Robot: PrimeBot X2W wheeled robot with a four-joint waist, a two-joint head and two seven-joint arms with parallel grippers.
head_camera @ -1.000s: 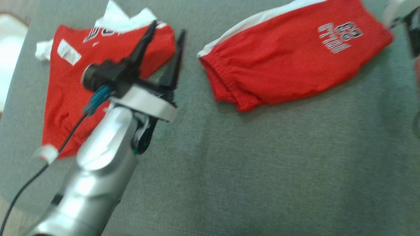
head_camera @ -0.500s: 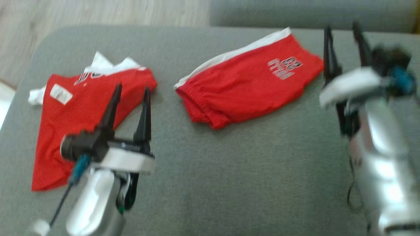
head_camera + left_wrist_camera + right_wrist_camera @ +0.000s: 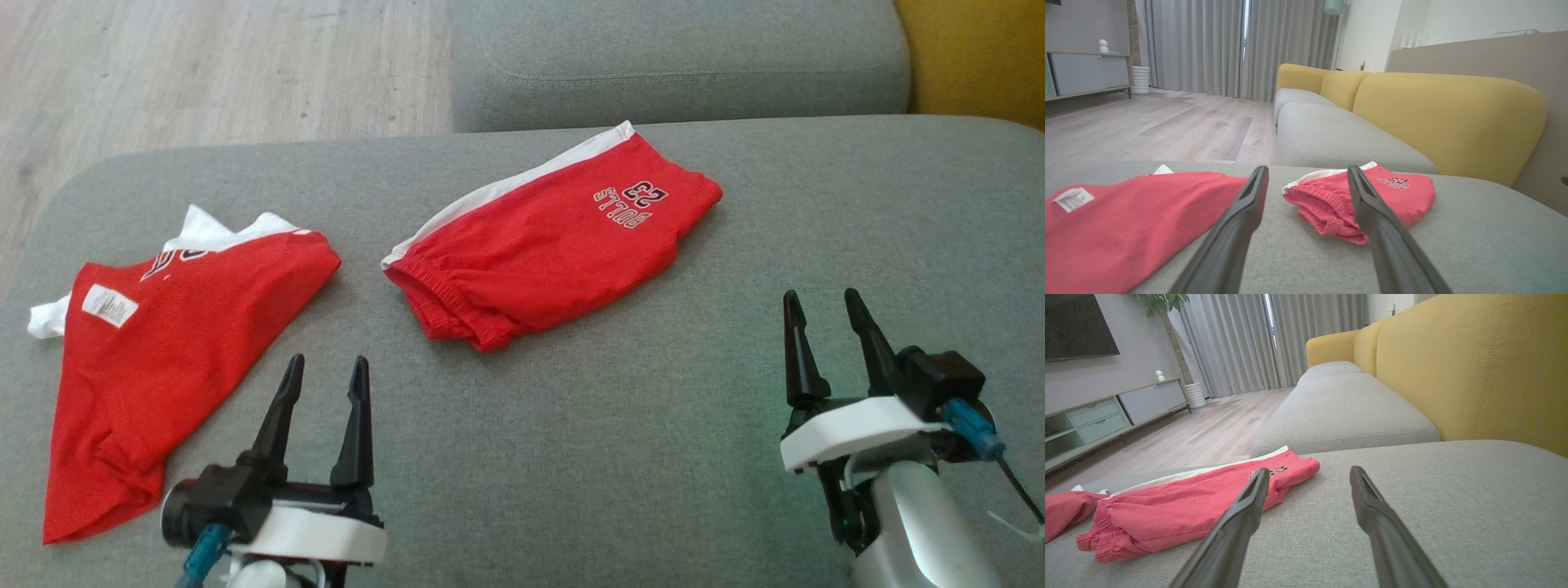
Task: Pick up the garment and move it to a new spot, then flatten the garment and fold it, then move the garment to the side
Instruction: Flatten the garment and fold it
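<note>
Two red garments lie on the grey sofa seat (image 3: 653, 425). Red shorts (image 3: 547, 253) with a white side stripe and "BULLS 23" print lie folded in the middle, also seen in the left wrist view (image 3: 1318, 204) and the right wrist view (image 3: 1180, 510). A red top (image 3: 163, 327) with white trim and a white label lies folded at the left (image 3: 1126, 228). My left gripper (image 3: 326, 361) is open near the front edge, just right of the top. My right gripper (image 3: 820, 296) is open, right of the shorts. Both hold nothing (image 3: 1307, 169) (image 3: 1309, 470).
A second grey seat cushion (image 3: 678, 57) adjoins the far side. The yellow backrest (image 3: 1474, 367) runs along the right. Wooden floor (image 3: 204, 73) lies beyond the seat's left and far edges. A low cabinet (image 3: 1106, 412) stands across the room.
The head camera has swung, shifting the whole picture. My left gripper, earlier over the red top, now stands off it near the front edge. The right gripper now stands at the lower right.
</note>
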